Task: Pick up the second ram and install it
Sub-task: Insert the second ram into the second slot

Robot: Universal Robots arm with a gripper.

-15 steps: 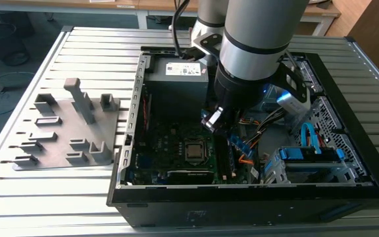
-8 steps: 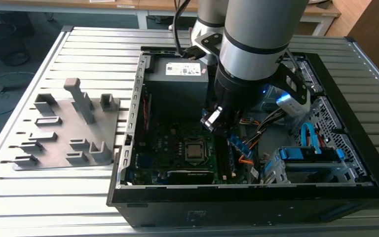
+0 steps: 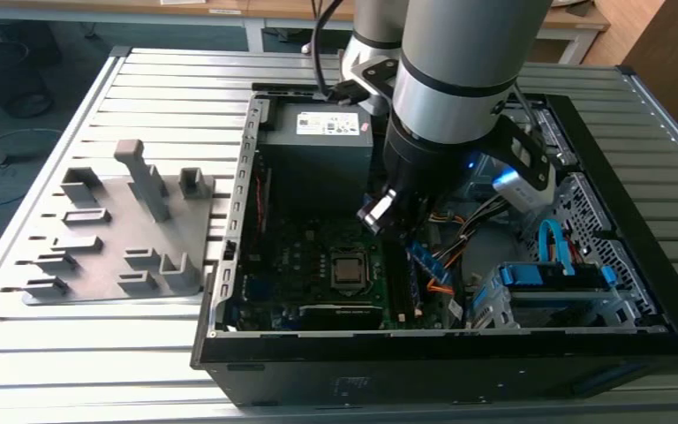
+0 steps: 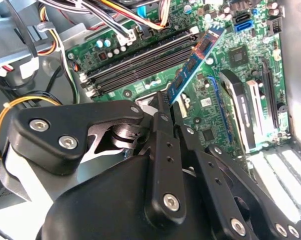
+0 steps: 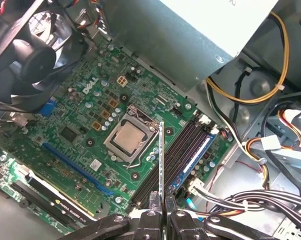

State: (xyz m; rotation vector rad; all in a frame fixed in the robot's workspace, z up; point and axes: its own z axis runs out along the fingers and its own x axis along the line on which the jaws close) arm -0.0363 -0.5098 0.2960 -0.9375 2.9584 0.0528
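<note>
**Operator:** Have I got the stick, and where is it?

**Spotter:** You have it. Your gripper (image 5: pixel 162 214) is clamped on the ram (image 5: pixel 162 165), pinched between the fingers (image 5: pixel 178 220). It reaches straight out past the fingertips, and you see it edge-on in the first wrist view.

**Operator:** How does it lie against the slots?

**Spotter:** The memory slots (image 5: pixel 183 147) sit just beyond the ram's free end, on the board (image 5: pixel 98 150) ahead of your gripper. The ram's long axis looks skewed to their run rather than parallel. I judge it is hanging above them and not seated, since in the second wrist view it stands at a slant, clear of the board.

**Operator:** What lies further out?

**Spotter:** The processor socket (image 5: pixel 129 137) is just beside the slots and the fan (image 5: pixel 33 55) is beyond that. The grey tray (image 3: pixel 116 238) is well apart from your gripper, outside the case (image 3: pixel 315 371)
</note>
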